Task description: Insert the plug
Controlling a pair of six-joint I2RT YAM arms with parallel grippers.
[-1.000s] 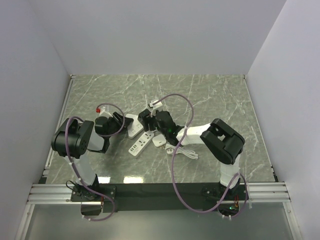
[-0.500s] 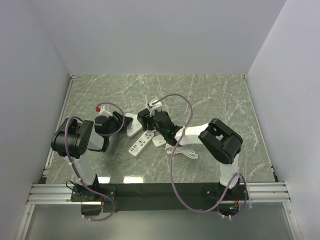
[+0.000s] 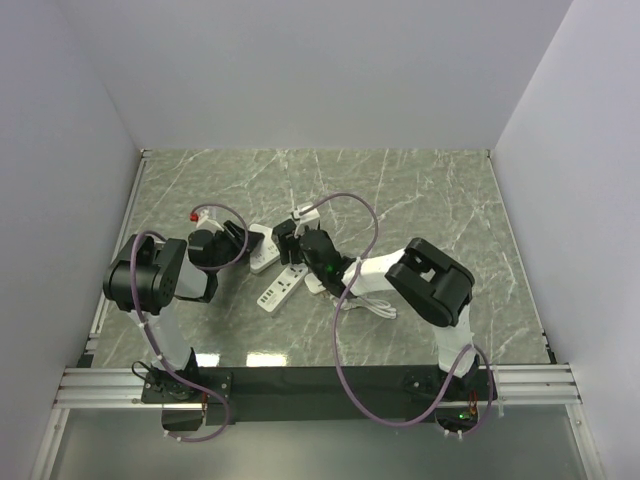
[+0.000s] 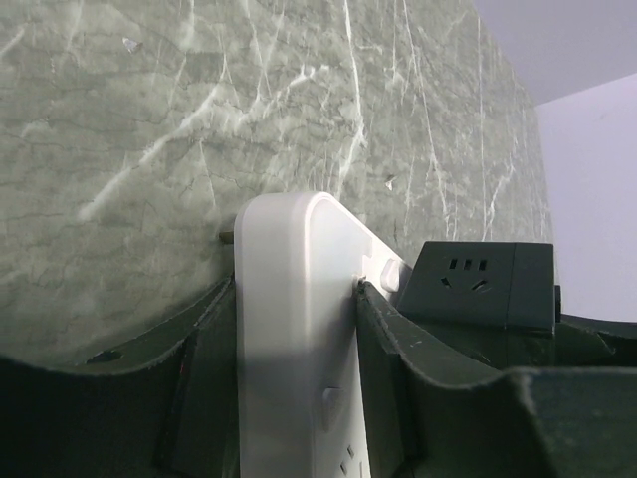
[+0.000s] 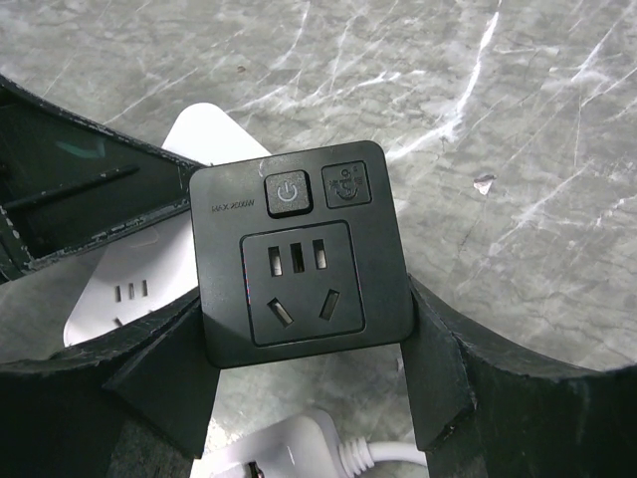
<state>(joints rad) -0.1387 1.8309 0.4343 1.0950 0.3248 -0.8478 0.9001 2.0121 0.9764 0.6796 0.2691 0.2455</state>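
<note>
My left gripper (image 3: 237, 240) is shut on the end of a white power strip (image 3: 263, 252); in the left wrist view the strip (image 4: 294, 319) sits between both fingers, on edge. My right gripper (image 3: 288, 236) is shut on a black square plug adapter (image 5: 299, 259) with a socket face and two buttons. It holds the adapter right beside the held strip (image 5: 139, 284). The adapter also shows in the left wrist view (image 4: 485, 286), just right of the strip.
A second white power strip (image 3: 280, 290) lies flat on the marble table (image 3: 420, 200) in front of the grippers. A white plug (image 5: 289, 453) with a white cord (image 3: 372, 306) lies under my right arm. White walls enclose the table on three sides.
My right arm has shifted a little to the left, bringing the black adapter closer to the strip held by my left gripper. The left arm has barely moved.
</note>
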